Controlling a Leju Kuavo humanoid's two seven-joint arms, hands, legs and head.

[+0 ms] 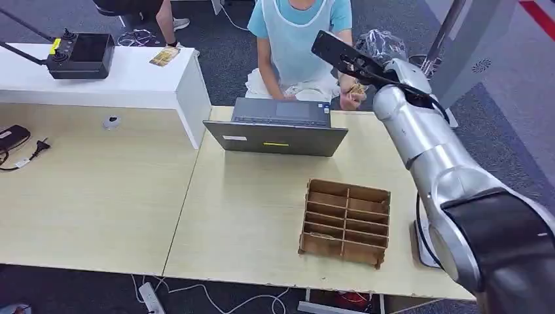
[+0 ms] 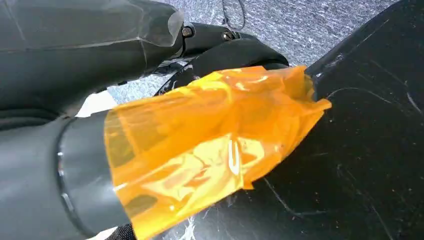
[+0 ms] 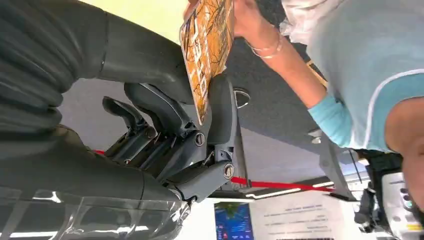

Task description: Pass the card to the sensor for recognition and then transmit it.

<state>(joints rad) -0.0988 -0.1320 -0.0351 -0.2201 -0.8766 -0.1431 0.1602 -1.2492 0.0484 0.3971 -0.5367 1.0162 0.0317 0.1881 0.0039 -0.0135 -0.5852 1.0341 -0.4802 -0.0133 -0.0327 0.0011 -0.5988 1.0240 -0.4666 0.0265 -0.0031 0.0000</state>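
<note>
Office: desks (image 1: 98, 196), laptop (image 1: 278, 127), carpet (image 1: 229, 52)

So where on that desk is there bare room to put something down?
Free: the wide left tabletop between the plug and the seam, and the strip between laptop and wooden divider box. Crowded: behind the laptop, where the right hand and a person's hand meet over the card.

Two light wood tables (image 1: 98, 196) stood side by side, seam running near to far. Right table (image 1: 249, 216): open grey laptop (image 1: 278, 127) at far edge, brown divider box (image 1: 345, 222) near right. Left table: black plug and cable (image 1: 29, 154) plus a dark device (image 1: 12, 136) at left edge, small round grey object (image 1: 112, 122) at far edge. White raised counter (image 1: 131, 82) at the far side of the left table held a black controller (image 1: 82, 55) and a card (image 1: 165, 56).
</note>
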